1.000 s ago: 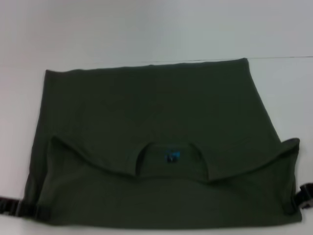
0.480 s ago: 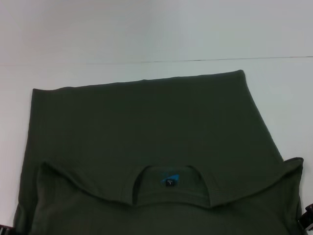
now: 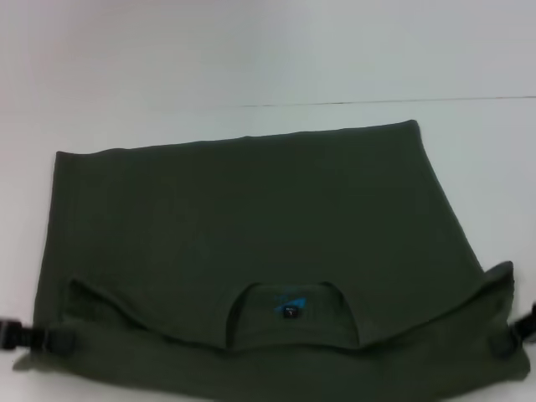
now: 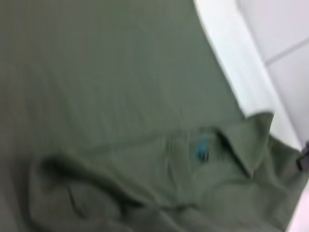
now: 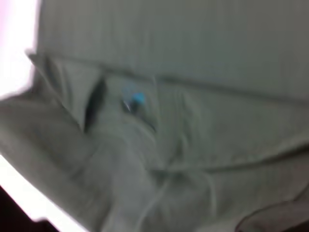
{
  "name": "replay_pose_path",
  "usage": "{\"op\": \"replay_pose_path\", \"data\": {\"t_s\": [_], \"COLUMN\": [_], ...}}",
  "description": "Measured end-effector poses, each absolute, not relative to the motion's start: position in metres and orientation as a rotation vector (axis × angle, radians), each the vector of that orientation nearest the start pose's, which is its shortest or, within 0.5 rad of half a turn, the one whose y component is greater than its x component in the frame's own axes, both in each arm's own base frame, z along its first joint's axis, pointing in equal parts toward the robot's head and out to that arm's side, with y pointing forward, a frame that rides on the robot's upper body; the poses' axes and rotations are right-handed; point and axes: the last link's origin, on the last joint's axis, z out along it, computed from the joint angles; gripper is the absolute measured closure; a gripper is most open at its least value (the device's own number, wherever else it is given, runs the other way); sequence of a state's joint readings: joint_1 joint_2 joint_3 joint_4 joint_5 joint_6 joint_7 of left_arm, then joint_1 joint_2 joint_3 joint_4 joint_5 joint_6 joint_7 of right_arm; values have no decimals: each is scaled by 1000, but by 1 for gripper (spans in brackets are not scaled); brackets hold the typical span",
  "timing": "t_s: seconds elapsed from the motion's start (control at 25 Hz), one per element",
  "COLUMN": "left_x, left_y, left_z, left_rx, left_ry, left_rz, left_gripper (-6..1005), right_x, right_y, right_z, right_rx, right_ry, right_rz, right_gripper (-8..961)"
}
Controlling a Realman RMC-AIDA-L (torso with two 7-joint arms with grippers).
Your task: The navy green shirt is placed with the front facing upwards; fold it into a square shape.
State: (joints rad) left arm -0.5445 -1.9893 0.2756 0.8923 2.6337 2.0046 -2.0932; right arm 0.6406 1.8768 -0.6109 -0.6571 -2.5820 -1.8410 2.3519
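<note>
White tabletop [image 3: 167, 59], with the shirt [image 3: 251, 209] lifted at its near edge, plain back up, collar inward of that edge. Left pincer [image 3: 52, 341] and right pincer [image 3: 507, 339] each pinching a near corner.

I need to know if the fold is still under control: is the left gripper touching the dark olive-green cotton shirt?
Touching. In the head view the left gripper overlaps the near left edge of the dark olive-green cotton shirt, its black tip lying on the fabric.

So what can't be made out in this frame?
- Left gripper and right gripper: head view's edges cut them off.
- Navy green shirt: chest lettering unseen, plain fabric on top.
- Neck label: print too small; wrist views blurred.
</note>
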Motion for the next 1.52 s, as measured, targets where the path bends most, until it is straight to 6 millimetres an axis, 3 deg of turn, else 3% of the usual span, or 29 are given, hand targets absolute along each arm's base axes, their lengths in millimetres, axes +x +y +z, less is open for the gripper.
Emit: {"op": "replay_pose_path", "data": {"t_s": [0.24,0.4,0.72,1.0,1.04,1.2,1.52], "left_x": [-310,-308,-312,-306,-305,-306,-306], "left_y": [295,312,344,361,368,375,388], "left_z": [110,112,89,62,50,40,28], "left_rx": [-2414,-2320,-2102,-2010,-1956,-1864,-1742], "left_ry": [-1664,-1609,-1549,-1448,-1419,-1384,-1352], "left_rz": [-584,-712,-909,-988,-1001,-1029,-1061], "left_gripper": [856,852,844,837,836,832,824], "right_x": [300,300,297,291,290,286,282], "right_y": [334,356,386,399,401,409,423], "right_z": [94,96,67,42,40,35,24], "right_rx": [-2377,-2249,-2083,-1988,-1975,-1899,-1820], "right_ry": [1919,1879,1784,1659,1646,1572,1508], "right_rz": [256,431,670,816,832,921,907], "right_gripper": [921,921,920,920,920,920,921]}}
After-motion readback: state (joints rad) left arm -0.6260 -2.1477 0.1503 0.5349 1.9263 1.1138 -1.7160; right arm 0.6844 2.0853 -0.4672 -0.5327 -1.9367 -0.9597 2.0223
